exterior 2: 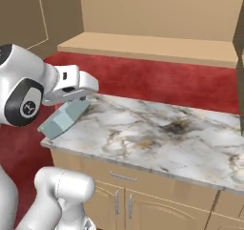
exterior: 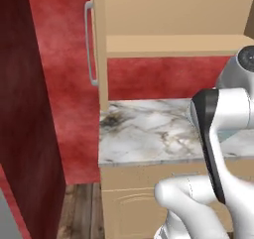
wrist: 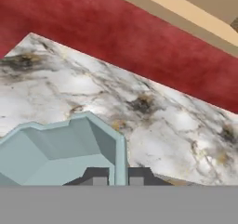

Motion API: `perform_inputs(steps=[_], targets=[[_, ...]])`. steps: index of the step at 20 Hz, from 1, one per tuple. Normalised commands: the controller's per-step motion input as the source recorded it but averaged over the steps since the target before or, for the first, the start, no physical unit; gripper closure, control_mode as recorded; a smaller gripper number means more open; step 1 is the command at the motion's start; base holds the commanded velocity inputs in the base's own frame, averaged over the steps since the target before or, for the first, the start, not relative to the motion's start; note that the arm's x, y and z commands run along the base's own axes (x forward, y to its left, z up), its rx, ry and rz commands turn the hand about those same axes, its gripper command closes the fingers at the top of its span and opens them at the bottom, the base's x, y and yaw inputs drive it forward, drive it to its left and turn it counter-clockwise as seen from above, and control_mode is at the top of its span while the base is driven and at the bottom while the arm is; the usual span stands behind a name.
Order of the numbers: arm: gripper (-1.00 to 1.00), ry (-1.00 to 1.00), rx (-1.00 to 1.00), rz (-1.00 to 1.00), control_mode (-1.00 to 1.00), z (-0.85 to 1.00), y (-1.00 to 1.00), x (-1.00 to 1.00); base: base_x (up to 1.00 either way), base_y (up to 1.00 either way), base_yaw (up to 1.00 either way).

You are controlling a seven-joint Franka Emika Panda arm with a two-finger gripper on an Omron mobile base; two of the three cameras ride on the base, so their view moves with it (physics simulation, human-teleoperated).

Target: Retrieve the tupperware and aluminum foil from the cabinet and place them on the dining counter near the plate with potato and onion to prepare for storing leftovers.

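Hand (wrist: 118,181) closed on rim wall of tupperware (wrist: 60,151), one fingertip (wrist: 98,177) inside, other outside. Tub carried tilted below hand, held just above near-left corner of marble tabletop (exterior 2: 157,138); contact with slab not determinable. Cabinet (exterior: 149,15) located above, handle (exterior: 90,44) visible. Aluminum foil, plate, dining counter not locatable. Fingertips partly cut off at frame bottom.

tub (wrist: 60,153): pale blue-grey translucent plastic, smooth | counter (exterior 2: 157,138): veined white-grey marble, polished | cabinet (exterior: 168,15): tan light wood, matt | handle (exterior: 90,44): grey metal bar | wall (exterior 2: 157,83): mottled red, matt
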Motion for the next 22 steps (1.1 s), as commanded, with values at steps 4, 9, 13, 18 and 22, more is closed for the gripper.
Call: perform_inputs(steps=[4,9,13,18,22], targets=[[1.00,0.00,0.00,0.00,1.00,0.00,0.00,0.00,-1.00,-0.33,-0.47],[1.00,0.00,0.00,0.00,1.00,0.00,0.00,0.00,-0.78,-0.27,-0.67],[1.00,0.00,0.00,0.00,1.00,0.00,0.00,0.00,-0.07,-0.31,-0.79],[1.00,0.00,0.00,0.00,1.00,0.00,0.00,0.00,0.04,-0.33,-0.79],[1.00,0.00,0.00,0.00,1.00,0.00,0.00,0.00,0.68,-0.50,-0.55]])
